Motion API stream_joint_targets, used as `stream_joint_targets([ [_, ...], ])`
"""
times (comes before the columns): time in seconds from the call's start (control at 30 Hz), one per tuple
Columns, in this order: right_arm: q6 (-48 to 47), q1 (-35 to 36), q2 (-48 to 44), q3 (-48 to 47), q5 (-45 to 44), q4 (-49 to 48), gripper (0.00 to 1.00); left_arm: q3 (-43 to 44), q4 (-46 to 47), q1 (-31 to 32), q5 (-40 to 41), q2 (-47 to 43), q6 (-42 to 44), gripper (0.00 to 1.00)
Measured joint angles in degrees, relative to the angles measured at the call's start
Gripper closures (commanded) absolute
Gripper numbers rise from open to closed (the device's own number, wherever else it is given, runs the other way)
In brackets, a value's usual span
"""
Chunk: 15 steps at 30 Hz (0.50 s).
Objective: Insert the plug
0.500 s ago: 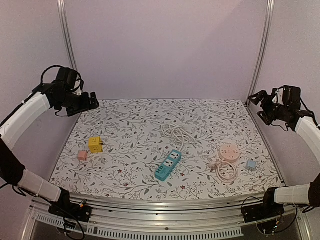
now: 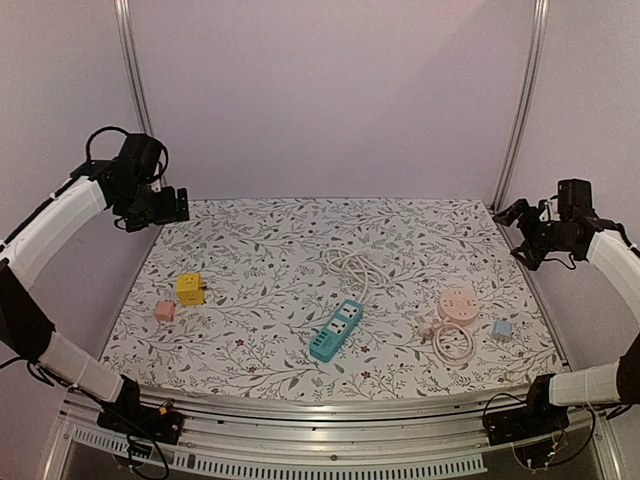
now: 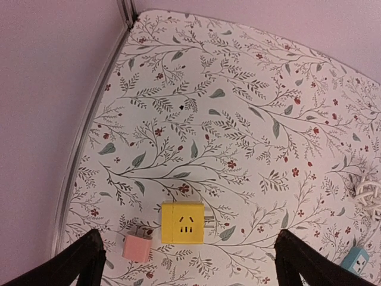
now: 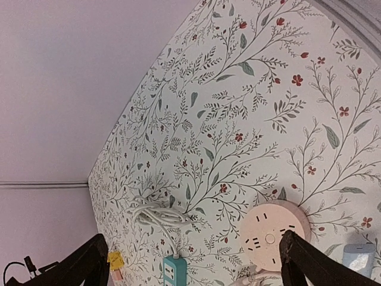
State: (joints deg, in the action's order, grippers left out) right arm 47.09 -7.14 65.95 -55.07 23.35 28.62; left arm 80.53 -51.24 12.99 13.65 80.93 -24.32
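Note:
A teal power strip [image 2: 337,329] with a coiled white cord [image 2: 352,265] lies mid-table. A yellow cube plug adapter [image 2: 190,289] and a small pink plug [image 2: 165,311] lie at the left; both show in the left wrist view, the yellow one [image 3: 183,223] and the pink one [image 3: 138,247]. A round pink socket [image 2: 458,305] with a coiled pink cord [image 2: 452,342] and a small light-blue plug [image 2: 501,328] lie at the right. My left gripper [image 2: 172,207] is open, high above the table's far left corner. My right gripper [image 2: 520,228] is open, high at the far right edge.
The table carries a floral cloth [image 2: 270,250]. Metal frame posts stand at the back left [image 2: 135,90] and back right [image 2: 522,95]. A metal rail [image 2: 330,405] runs along the near edge.
My left gripper has drawn back left and down a little. My right gripper has dropped lower and moved slightly toward the table. Nothing on the table has moved.

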Motion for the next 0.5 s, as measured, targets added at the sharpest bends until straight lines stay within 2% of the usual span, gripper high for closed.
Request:
stream_joint_targets([
  [0.2,0.2,0.0,3.5,0.0,3.4,1.1,0.01,0.3,-3.4,0.0,5.1,1.1,-0.1,0.01],
  [0.5,0.6,0.0,5.2,-1.8,3.8,1.7,0.01,-1.8,-4.8,-0.8,4.5,3.4,0.4,0.02],
])
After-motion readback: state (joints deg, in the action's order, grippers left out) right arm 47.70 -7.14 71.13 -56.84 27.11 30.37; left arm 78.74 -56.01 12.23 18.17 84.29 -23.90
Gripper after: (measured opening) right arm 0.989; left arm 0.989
